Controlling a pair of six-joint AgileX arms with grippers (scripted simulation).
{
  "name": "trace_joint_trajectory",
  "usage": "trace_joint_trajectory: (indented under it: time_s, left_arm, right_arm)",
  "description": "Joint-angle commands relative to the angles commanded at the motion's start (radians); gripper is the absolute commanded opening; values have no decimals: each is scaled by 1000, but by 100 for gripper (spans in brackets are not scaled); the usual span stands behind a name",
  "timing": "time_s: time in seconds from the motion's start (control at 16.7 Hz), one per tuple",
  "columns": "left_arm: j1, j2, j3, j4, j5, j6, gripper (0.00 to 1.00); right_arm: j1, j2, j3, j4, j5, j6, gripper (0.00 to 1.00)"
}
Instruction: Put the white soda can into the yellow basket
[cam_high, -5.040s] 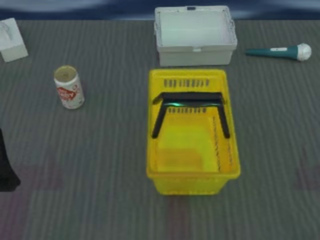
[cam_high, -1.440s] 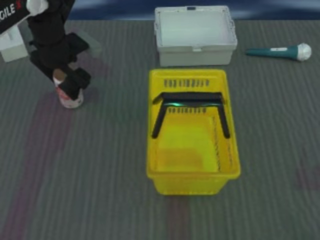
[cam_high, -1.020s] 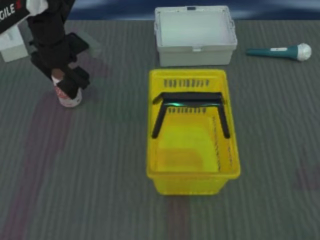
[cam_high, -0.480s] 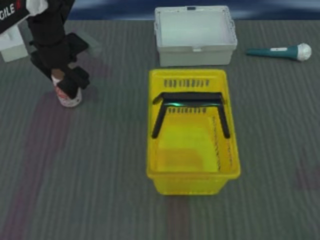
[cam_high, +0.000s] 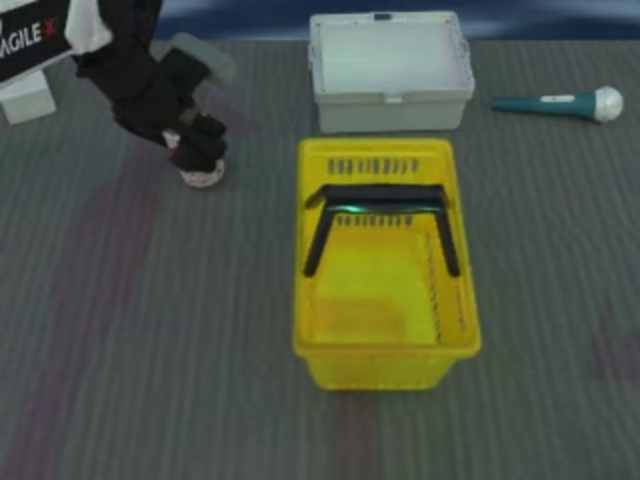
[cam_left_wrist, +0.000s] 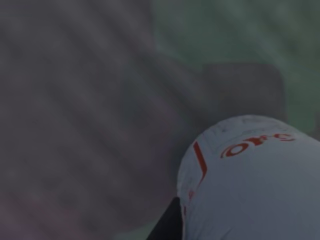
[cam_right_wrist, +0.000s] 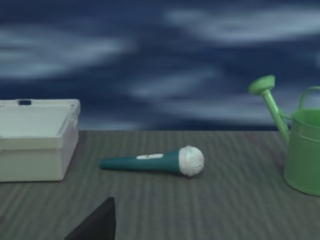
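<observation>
Your left gripper, clamped on the white soda can, has carried it nearer the empty yellow basket.

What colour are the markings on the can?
Red, on the white can; clearest in the left wrist view.

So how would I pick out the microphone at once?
Start at the yellow basket in the middle of the table, then the white bin behind it. To the right of that bin, near the far edge, lies the microphone: a teal handle with a white round head, the only slim, stick-shaped thing there.
</observation>
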Motion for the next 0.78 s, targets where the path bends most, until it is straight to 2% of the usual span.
trace_joint_trajectory:
  time_s: [0.18, 0.6, 0.78]
  left_arm:
    - [-23, -49, -108, 277, 174, -83, 0]
    - [-81, -205, -413, 1032, 625, -307, 0]
    - [-101, -275, -537, 1309, 797, -394, 0]
  right_arm:
    - [0, 0, 0, 0, 0, 0, 100]
    - [0, 0, 0, 0, 0, 0, 100]
    - [0, 0, 0, 0, 0, 0, 100]
